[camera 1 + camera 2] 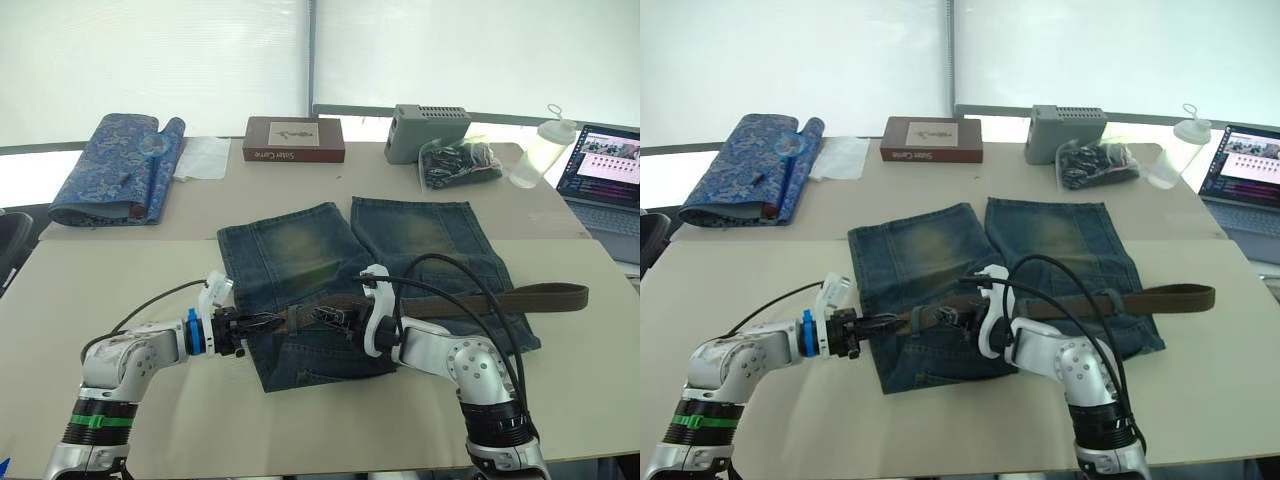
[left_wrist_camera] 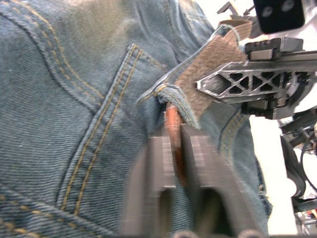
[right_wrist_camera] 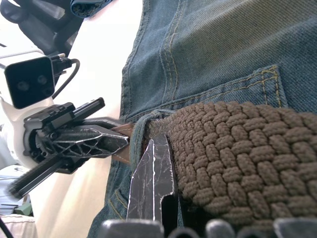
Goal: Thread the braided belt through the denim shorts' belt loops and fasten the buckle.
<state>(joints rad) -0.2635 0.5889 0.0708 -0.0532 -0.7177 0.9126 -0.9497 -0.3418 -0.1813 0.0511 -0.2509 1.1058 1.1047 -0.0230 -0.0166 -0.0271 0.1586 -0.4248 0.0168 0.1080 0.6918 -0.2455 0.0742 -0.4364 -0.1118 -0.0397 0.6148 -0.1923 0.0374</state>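
Belt (image 1: 470, 300) lies across the waistband of the shorts (image 1: 300, 255), which are spread flat on the near table (image 1: 120, 420), legs pointing away. The left gripper (image 2: 177, 148) is pinched on the belt's thin brown tip where it comes out of a belt loop (image 2: 171, 94) near the waistband's left end. The right gripper (image 1: 335, 316) is just beside it at the middle of the waistband; one finger (image 3: 153, 173) lies against the braided strap at that loop, and I cannot tell whether the fingers are closed. To the right the belt runs past the shorts' edge and ends in a folded loop on the bare table. Farther back sit a blue fabric roll (image 1: 115, 165), a book (image 1: 293, 139), a grey box (image 1: 428, 130), a bottle (image 1: 535, 155) and a laptop (image 1: 605, 175).
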